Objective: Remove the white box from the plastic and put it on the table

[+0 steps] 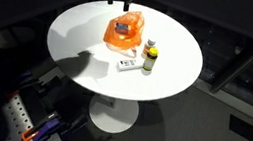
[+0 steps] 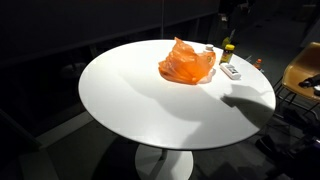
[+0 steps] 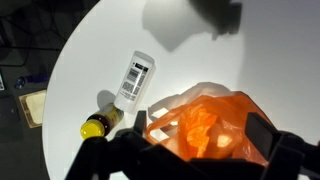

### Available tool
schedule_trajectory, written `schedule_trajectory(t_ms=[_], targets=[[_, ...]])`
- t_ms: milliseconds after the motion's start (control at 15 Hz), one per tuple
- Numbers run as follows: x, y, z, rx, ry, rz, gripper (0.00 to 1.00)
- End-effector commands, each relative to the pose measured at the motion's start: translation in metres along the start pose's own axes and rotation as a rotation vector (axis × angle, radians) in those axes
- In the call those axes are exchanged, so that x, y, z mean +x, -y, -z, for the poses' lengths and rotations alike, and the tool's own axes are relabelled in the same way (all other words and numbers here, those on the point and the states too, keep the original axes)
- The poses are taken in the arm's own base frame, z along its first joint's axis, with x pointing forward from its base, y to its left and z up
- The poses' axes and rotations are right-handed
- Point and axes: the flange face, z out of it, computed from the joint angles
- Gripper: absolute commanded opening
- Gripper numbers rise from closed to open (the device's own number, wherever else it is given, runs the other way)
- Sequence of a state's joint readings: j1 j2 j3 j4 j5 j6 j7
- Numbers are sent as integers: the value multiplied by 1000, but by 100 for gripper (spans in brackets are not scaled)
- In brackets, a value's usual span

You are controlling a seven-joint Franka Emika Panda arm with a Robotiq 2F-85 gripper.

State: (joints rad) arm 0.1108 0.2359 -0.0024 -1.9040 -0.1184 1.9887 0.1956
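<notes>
Wrist view: white box [image 3: 136,78] on open tabletop [image 3: 115,40].

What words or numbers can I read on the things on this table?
None can be read.
White box: dark printed label that looks like a barcode, too blurred to read.
Bottle: label too small and blurred to read.
Orange plastic bag: no print visible.

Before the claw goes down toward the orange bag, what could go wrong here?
The orange bag is loose and crumpled, so the open claw may pinch only plastic and drag the whole bag. The yellow-capped bottle and the white box sit close beside the bag; a dragged bag could knock them, perhaps tipping the bottle.
</notes>
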Motion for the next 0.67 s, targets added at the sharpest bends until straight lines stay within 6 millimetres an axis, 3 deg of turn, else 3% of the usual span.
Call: schedule_trajectory(t_ms=[0,267,600], targets=[[-26,3,31,7,-51,32,100],[-39,11,50,15,-91,50,100],[-34,16,43,9,-64,39,100]])
